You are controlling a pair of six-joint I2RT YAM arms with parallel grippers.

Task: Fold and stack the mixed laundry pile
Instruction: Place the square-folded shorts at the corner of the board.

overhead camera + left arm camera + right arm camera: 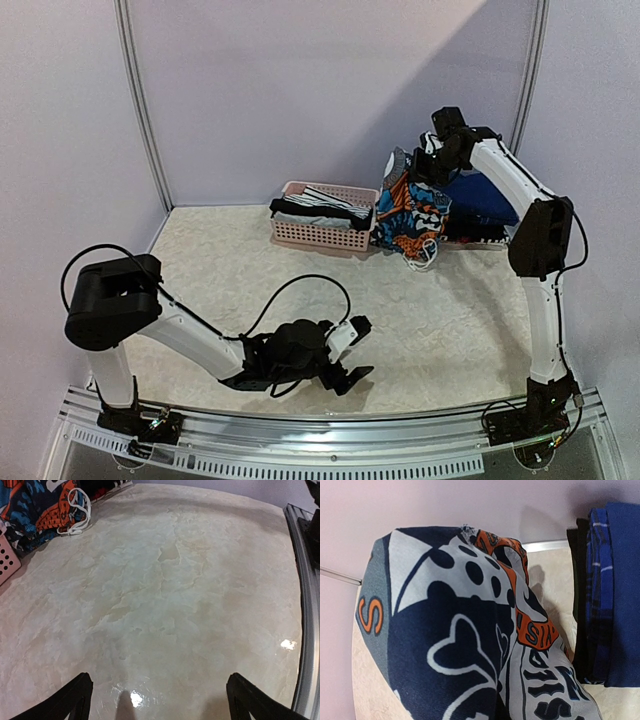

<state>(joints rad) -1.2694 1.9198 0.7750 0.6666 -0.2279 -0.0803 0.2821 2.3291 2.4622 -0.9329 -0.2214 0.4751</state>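
Right hand (428, 165) pinched on the patterned garment (412, 215), holding it up; left hand (358, 350) spread wide, empty, low over the surface (450, 310).

Lighting: soft, overhead, pinkish.
Glare: two bright spots on the table (200, 605), left wrist view.
Shadow: diagonal across the back wall (300, 100).
Edges: left wrist view bowed.

The patterned garment (450, 645) covers the right gripper (425, 165) fingers; the right arm (512, 175) hides part of the folded blue stack (480, 202); the pink basket (6, 560) is cropped at the left wrist view's edge
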